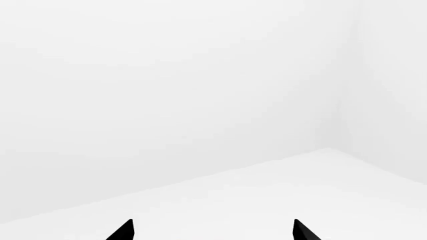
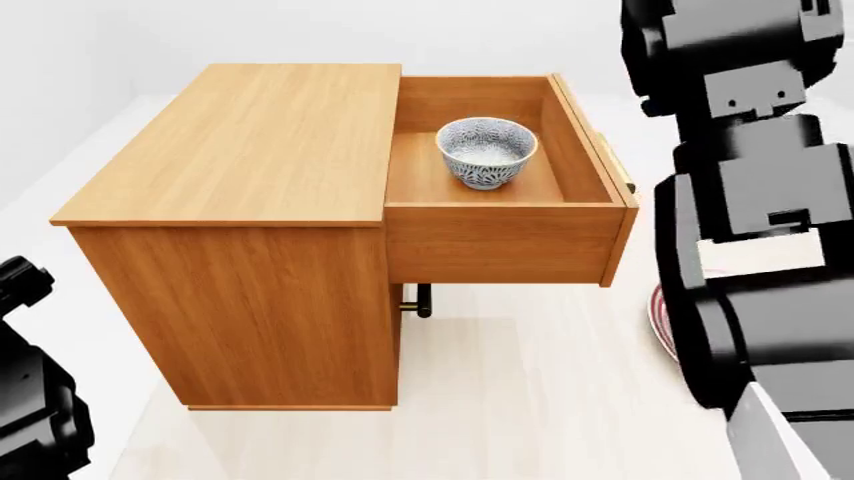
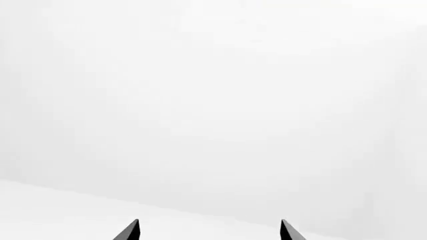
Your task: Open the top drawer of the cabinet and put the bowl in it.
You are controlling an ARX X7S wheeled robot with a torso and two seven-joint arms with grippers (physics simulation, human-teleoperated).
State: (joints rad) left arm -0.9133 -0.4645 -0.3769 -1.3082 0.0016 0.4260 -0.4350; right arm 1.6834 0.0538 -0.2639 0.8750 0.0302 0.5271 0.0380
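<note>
In the head view the wooden cabinet [image 2: 254, 200] stands on the floor with its top drawer [image 2: 514, 235] pulled out to the right. The speckled white and blue bowl [image 2: 486, 152] sits upright inside that drawer, near its middle. A brass handle edge [image 2: 617, 165] shows on the drawer's front. My left gripper [image 1: 212, 231] is open, its two dark fingertips far apart, facing only white wall and floor. My right gripper [image 3: 209, 231] is open too, with nothing between its tips. Neither gripper is near the bowl.
My right arm's black links [image 2: 754, 200] fill the right side of the head view. Part of my left arm [image 2: 34, 400] shows at the lower left. A red-ringed plate edge [image 2: 659, 318] peeks out behind the right arm. A lower drawer handle [image 2: 422, 298] shows under the open drawer.
</note>
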